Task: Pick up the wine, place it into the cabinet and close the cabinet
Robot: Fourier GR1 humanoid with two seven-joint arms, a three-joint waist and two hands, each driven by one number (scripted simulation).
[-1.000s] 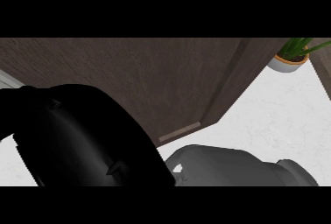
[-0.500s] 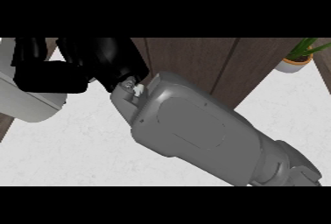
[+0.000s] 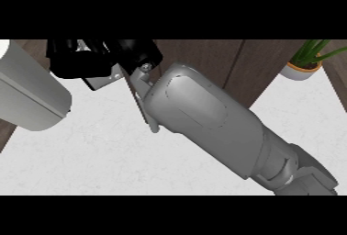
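The right forearm [image 3: 224,124] is stretching from the lower right up across the white counter [image 3: 102,156], its black hand [image 3: 102,57] lying against the dark wooden cabinet [image 3: 203,57] at the top. Whether that hand is grasping anything cannot be told, and the wine is not showing anywhere. A pale grey rounded object is sitting at the left edge, and a potted plant [image 3: 306,62] is standing at the upper right.

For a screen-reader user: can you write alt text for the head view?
A grey forearm crosses the white counter diagonally, its black right hand up against the dark wooden cabinet. A potted plant stands at upper right; a pale rounded object shows at left.
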